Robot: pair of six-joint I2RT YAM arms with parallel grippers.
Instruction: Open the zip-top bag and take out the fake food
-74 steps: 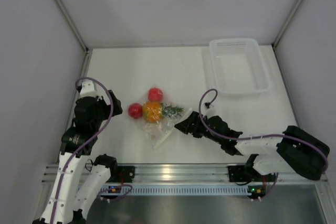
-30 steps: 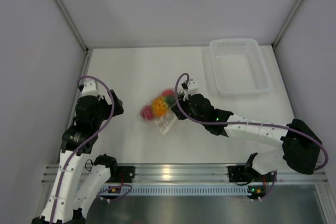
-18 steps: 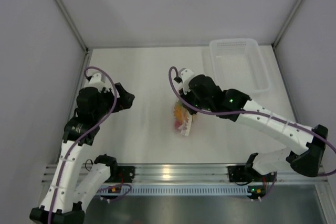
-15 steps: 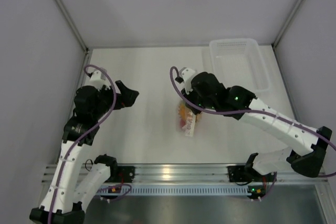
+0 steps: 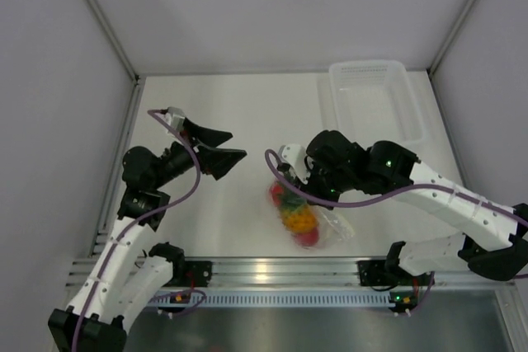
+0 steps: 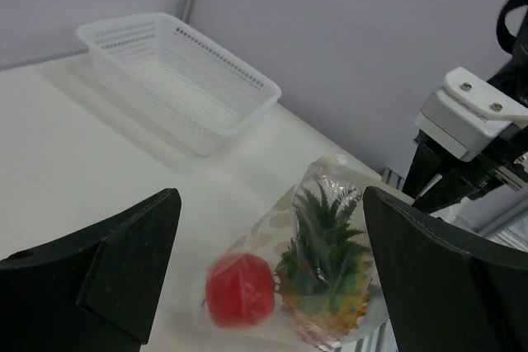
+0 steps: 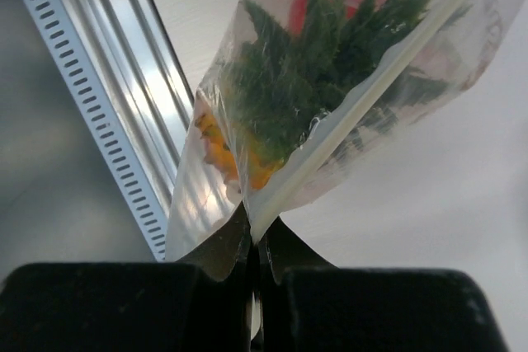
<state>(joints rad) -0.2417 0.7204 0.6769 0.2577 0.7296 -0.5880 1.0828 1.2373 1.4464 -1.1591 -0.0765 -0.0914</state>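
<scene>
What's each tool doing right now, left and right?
Left tool: open, holding nothing.
Right tool: shut on the zip-top bag, pinching its zip edge.

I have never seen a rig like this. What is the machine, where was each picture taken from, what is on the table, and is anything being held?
Two robot arms are bolted at the near edge of a white table, and each ends in a two-finger gripper. One picture looks down from above and behind the arms. The other two come from small cameras on the wrists, so each shows its own fingers. The right gripper is shut on the zip strip of a clear plastic bag. Inside the bag are a toy pineapple and red fruit. The left gripper is wide open, holds nothing and points toward the bag. A white basket sits at the far right of the table.
</scene>
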